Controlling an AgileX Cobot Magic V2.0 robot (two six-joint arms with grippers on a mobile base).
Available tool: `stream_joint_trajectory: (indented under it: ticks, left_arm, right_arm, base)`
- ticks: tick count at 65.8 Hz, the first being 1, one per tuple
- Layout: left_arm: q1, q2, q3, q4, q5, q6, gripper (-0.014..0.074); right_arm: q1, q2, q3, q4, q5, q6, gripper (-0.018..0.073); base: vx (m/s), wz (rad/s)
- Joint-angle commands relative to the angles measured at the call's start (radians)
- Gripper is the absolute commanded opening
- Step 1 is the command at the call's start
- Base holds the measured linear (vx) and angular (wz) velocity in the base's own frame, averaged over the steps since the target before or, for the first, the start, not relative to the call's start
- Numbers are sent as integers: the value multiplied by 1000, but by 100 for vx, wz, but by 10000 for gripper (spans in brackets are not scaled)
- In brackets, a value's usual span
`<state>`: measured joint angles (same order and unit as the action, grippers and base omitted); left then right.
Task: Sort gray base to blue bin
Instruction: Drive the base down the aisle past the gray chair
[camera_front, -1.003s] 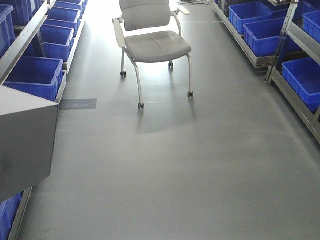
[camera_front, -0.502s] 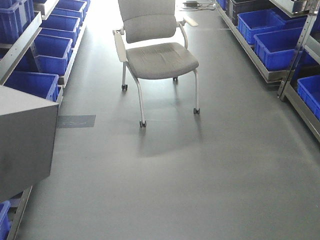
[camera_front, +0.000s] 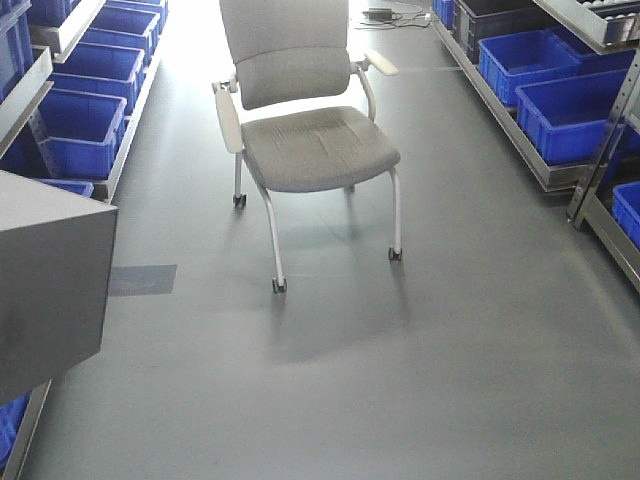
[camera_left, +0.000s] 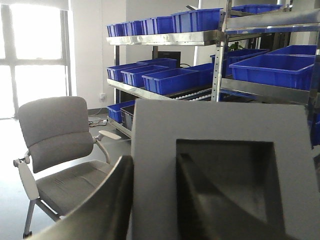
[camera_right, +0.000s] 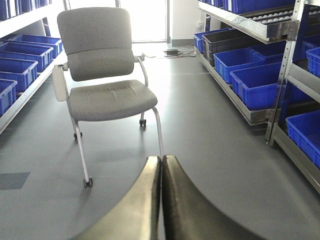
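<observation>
The gray base (camera_left: 220, 125) fills the left wrist view, its square recess facing the camera. My left gripper (camera_left: 155, 200) is shut on its left wall, one finger (camera_left: 102, 210) outside and the other inside the recess. In the front view the gray base (camera_front: 50, 290) juts in from the left edge. My right gripper (camera_right: 161, 167) is shut, its fingers pressed together with nothing between them, above bare floor. Blue bins line the racks on both sides, such as a blue bin (camera_front: 75, 125) on the left and another (camera_front: 570, 115) on the right. Which one the task means I cannot tell.
A gray office chair (camera_front: 310, 145) on castors stands in the middle of the aisle straight ahead. Metal shelving (camera_front: 520, 140) with blue crates runs along both sides. A dark patch (camera_front: 142, 280) marks the gray floor at left. Cables (camera_front: 385, 14) lie at the far end.
The whole view has moved forward down the aisle. The chair is now larger and lower in the front view, and the side bins have slid outward. Both grippers keep their state.
</observation>
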<state>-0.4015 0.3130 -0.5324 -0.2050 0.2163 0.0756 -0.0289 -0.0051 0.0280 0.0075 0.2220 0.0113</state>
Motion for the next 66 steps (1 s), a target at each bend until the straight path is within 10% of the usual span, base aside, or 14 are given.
stream_joint_trajectory:
  ticks: [1, 66]
  left_arm:
    - [-4, 9, -27, -15, -105, -13, -6]
    - [-4, 9, -27, -15, -105, -13, -6]
  right_arm:
    - [-3, 18, 2, -8, -72, -11, -5]
    - [-3, 18, 2, -8, -72, -11, -5]
  base:
    - [41, -2]
    - [35, -11]
